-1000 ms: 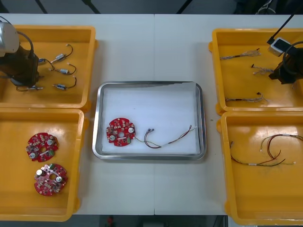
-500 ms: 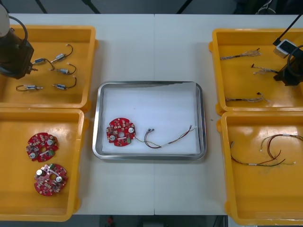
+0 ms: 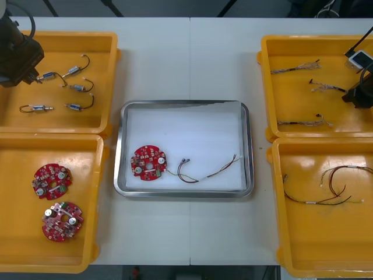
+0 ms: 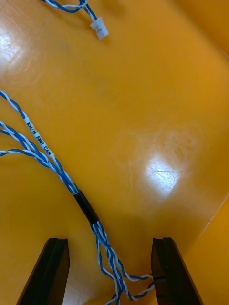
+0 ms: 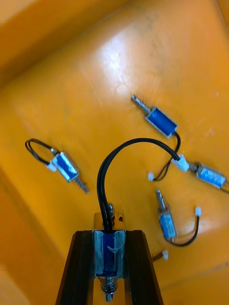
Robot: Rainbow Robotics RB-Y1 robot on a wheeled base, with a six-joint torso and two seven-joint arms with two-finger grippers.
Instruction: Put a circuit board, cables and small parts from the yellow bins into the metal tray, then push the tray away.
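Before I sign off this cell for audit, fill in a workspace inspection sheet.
Surface: light table, nothing loose on it.
Job's things: shiny metal tray holds one round red circuit board; two more boards in the near left yellow plastic bin; five small metal parts lie in the far left bin.
Clutter: nothing seen.
Grippers: left gripper shut on a sixth small metal part over that bin; right gripper open over the far right bin.
Cables: thin cable in the tray; twisted blue and white cable under the right gripper; red and yellow cables in the near right bin.
Surroundings: dark legs and loose cables on the floor beyond the table.
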